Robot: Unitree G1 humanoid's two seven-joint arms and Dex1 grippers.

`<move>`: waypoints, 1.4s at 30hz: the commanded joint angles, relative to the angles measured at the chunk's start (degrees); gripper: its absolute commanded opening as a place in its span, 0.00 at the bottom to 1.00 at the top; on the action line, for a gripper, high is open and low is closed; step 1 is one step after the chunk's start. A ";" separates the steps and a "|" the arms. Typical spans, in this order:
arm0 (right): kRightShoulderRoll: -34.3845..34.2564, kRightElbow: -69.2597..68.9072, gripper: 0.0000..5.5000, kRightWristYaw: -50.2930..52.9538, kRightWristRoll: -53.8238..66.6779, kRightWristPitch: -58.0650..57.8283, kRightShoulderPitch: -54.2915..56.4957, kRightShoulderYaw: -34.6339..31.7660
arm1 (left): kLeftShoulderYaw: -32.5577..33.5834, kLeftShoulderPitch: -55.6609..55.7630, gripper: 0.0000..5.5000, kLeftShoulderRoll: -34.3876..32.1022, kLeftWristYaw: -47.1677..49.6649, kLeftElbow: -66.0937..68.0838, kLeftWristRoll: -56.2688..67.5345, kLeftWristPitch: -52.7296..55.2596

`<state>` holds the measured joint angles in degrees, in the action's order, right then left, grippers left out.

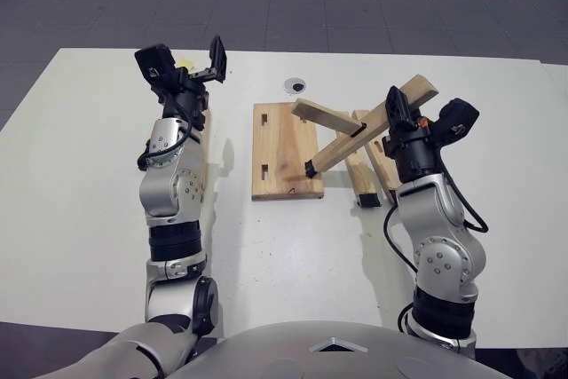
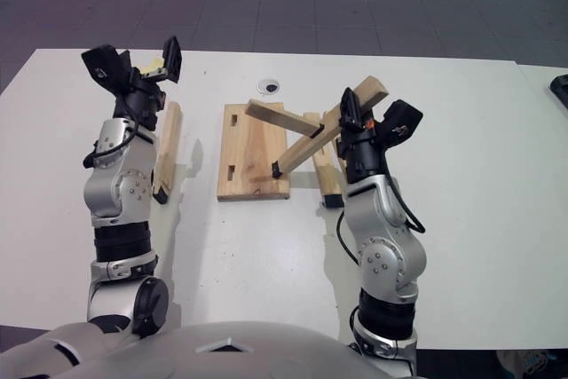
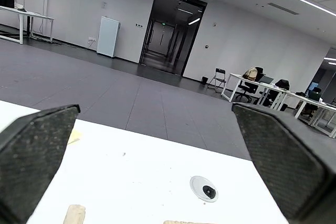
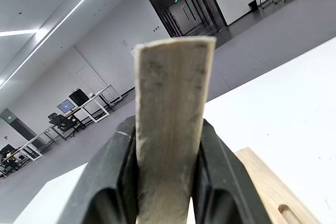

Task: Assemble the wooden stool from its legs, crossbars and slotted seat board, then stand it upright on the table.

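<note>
The slotted seat board (image 1: pixel 284 150) lies flat mid-table. My right gripper (image 1: pixel 397 119) is shut on a long wooden leg (image 1: pixel 342 144) held tilted, its black-capped lower end over the board's right edge. A crossbar (image 1: pixel 324 116) sticks out from that leg toward the back left. In the right wrist view the leg (image 4: pixel 170 129) stands between the dark fingers (image 4: pixel 113 177). Two more legs (image 1: pixel 366 170) lie on the table under it. My left gripper (image 1: pixel 188 64) is raised, open and empty, over another leg (image 2: pixel 169 144) at the left. Its pads (image 3: pixel 31 156) stand wide apart.
A round cable grommet (image 1: pixel 295 86) is set into the white table (image 1: pixel 80 157) behind the board. A small yellow scrap (image 3: pixel 73 136) lies near the table's back left. The table's near side and far left are bare white surface.
</note>
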<state>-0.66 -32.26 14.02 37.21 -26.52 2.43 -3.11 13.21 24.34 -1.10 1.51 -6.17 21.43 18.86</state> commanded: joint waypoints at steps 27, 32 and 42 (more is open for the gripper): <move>14.19 18.39 0.19 -11.64 -21.47 -7.94 -1.99 14.37 | 7.14 9.14 0.98 -0.38 13.81 -4.57 7.94 4.73; 13.30 18.67 0.19 -12.62 -21.19 -4.02 0.19 13.11 | 6.12 8.59 0.98 0.32 14.12 -4.26 7.68 4.51; 10.54 19.60 0.19 -13.64 -20.19 4.50 7.14 7.14 | 2.97 10.00 0.98 3.21 13.55 -1.83 5.86 2.52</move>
<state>9.11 -17.66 -0.32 19.74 -18.86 12.19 5.33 17.25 33.54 1.32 14.99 -8.95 28.19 21.77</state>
